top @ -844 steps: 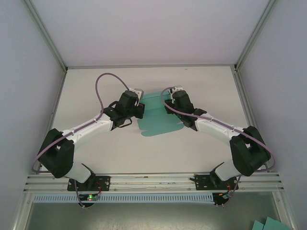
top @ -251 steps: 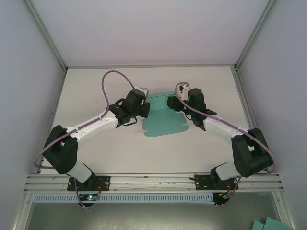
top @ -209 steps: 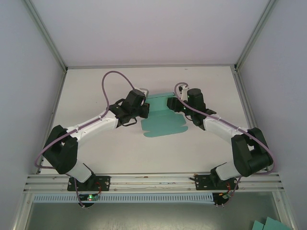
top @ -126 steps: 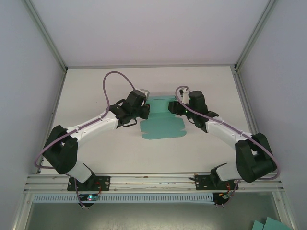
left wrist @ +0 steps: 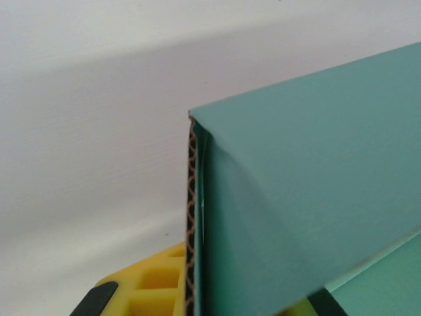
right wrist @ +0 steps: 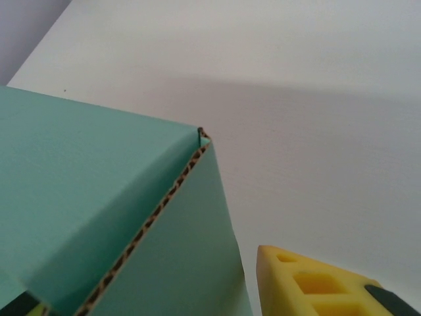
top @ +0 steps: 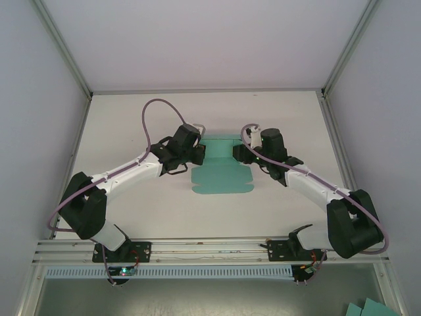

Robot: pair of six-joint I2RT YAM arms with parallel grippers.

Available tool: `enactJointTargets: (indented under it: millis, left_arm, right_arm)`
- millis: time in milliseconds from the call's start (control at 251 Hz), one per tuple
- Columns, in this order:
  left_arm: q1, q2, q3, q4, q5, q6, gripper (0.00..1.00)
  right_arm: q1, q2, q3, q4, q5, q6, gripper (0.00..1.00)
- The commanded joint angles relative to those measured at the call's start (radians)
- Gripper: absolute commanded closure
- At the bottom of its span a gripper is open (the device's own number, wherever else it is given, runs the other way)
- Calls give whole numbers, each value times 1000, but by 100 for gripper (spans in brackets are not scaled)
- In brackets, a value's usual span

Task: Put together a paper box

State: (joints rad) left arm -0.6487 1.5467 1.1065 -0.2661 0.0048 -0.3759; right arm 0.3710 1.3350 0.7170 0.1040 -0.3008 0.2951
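Note:
The paper box [top: 222,176] is a teal card lying mid-table, its front panel flat and its back part [top: 220,141] folded upright. My left gripper [top: 200,153] is shut on the left end of that raised part; in the left wrist view the card's corrugated edge [left wrist: 193,224] runs between my yellow fingers [left wrist: 154,286]. My right gripper [top: 238,153] stands at the right end, open. In the right wrist view the folded corner [right wrist: 197,148] sits between its jaws, and the right yellow finger [right wrist: 316,283] is clear of the card wall.
The white table [top: 131,210] is walled by a metal frame on the left, right and back. More teal card sheets [top: 368,308] lie below the table's front rail at the bottom right.
My right gripper has slid nearer along the card's right end, its elbow swinging out right. The card shifted slightly nearer. My left gripper stays closed on its flap.

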Motion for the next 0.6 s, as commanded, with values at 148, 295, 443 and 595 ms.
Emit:
enactJointTargets:
  millis: [148, 295, 443, 595]
  left_arm:
    - [2, -20, 38, 3, 17, 1, 100]
    - [1, -22, 47, 11, 20, -4, 100]
    - [-1, -12, 73, -43, -71, -39, 100]
    - [3, 5, 108, -136, -233, -108, 100]
  right_arm:
    - [44, 50, 63, -84, 184, -29, 80]
    - [91, 115, 126, -151, 391, -1, 92]
    - [136, 154, 180, -254, 694, 82, 100]
    - [150, 245, 282, -487, 937, 105, 100]
